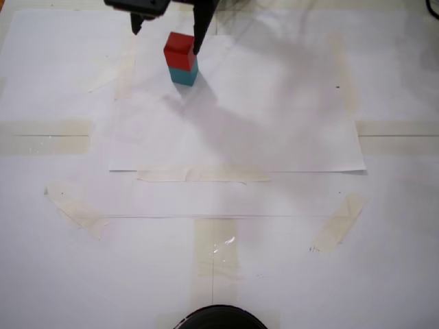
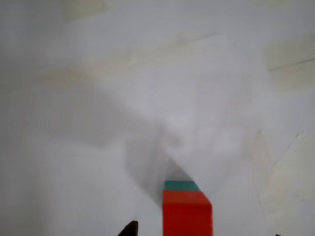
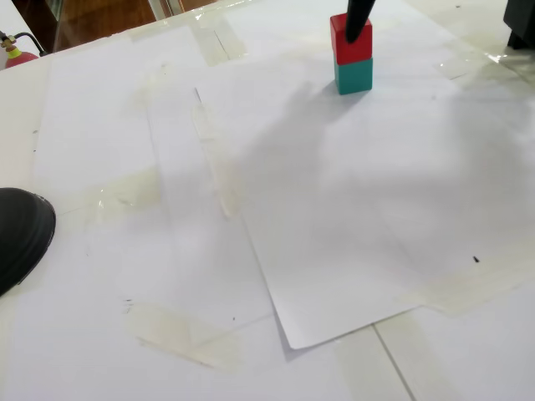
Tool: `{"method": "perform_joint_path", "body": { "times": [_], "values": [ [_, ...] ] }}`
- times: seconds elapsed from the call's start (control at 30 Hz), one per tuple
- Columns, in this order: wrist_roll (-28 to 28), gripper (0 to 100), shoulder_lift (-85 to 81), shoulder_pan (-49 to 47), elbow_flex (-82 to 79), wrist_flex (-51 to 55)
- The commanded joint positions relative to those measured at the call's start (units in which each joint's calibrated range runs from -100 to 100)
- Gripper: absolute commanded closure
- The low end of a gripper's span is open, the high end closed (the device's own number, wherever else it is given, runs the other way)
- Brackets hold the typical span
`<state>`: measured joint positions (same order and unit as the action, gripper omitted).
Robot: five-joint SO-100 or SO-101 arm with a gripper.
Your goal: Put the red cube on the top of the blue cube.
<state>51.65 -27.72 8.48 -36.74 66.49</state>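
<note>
The red cube (image 1: 179, 48) sits on top of the blue cube (image 1: 184, 73), a teal block, at the back of the white paper in both fixed views; the stack looks square. My gripper (image 1: 168, 40) hangs over it, open, with one dark finger (image 1: 200, 34) right beside the red cube's right edge and the other finger (image 1: 137, 25) well off to the left. In another fixed view one finger (image 3: 358, 23) crosses the front of the red cube (image 3: 344, 46) above the blue cube (image 3: 354, 75). The wrist view shows the red cube (image 2: 187, 214) at the bottom edge with a teal strip (image 2: 181, 185) beyond it.
A taped-down white sheet (image 1: 240, 130) covers the table, with several tape strips (image 1: 202, 175) around it. A black rounded object (image 1: 219, 319) sits at the near edge, also seen as the black rounded object (image 3: 17, 234) at the left. A dark arm part (image 3: 522, 25) stands at the top right.
</note>
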Motion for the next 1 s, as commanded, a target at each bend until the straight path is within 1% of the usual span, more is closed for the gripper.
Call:
{"method": "perform_joint_path", "body": {
  "times": [0.0, 0.07, 0.13, 0.3, 0.33, 0.4, 0.47, 0.67, 0.97],
  "values": [
    [2.3, 62, -5.8, -3.5, 9.5, 6.2],
    [3.1, 65, -7.3, -5.1, 9.9, 7.3],
    [3.7, 70, -8.5, -6.8, 9.7, 7.7],
    [4.2, 91, -9.6, -10.6, 10.4, 10.0],
    [4.4, 94, -9.4, -11.4, 11.0, 10.8],
    [4.9, 95, -8.6, -12.7, 12.2, 11.3],
    [5.3, 99, -7.8, -13.9, 13.2, 11.3],
    [5.7, 100, -6.2, -15.4, 15.3, 13.9],
    [3.2, 100, -8.3, -13.9, 15.4, 16.2]
  ]
}}
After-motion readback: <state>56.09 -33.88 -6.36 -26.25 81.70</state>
